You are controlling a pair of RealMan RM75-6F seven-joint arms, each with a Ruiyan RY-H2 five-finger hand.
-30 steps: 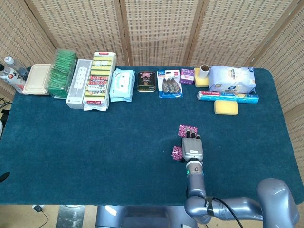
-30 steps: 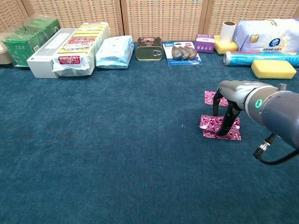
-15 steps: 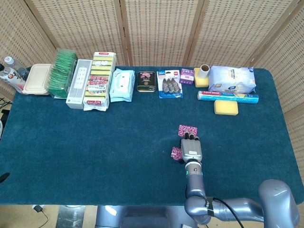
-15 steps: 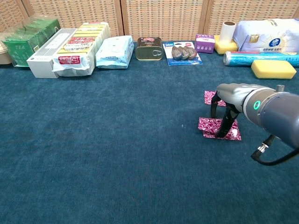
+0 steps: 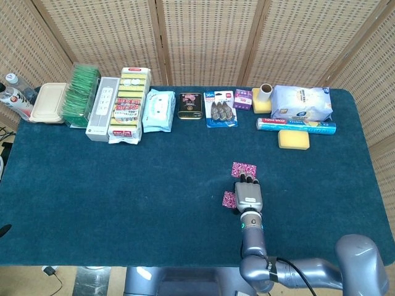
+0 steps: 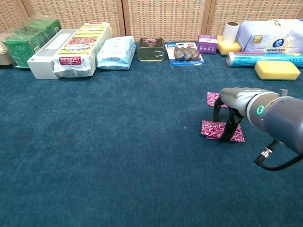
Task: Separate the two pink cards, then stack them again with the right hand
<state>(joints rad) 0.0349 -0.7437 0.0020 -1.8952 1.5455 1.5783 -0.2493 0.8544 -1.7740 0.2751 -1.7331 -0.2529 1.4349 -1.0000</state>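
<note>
Chest view: right robot hand standing on its fingers, pressing down on the near pink card. Not clear whether pinching it or only pushing; cannot tell. Other pink card lying flat on the blue table, just behind, apart from the first. Cards look split up, so next comes stacking. Best to press softly, keep the near card flat, slide it slowly toward the far one. Best not to let the soft cloth catch an edge. Then line up corners before letting go. Left robot hand not seen.
</note>
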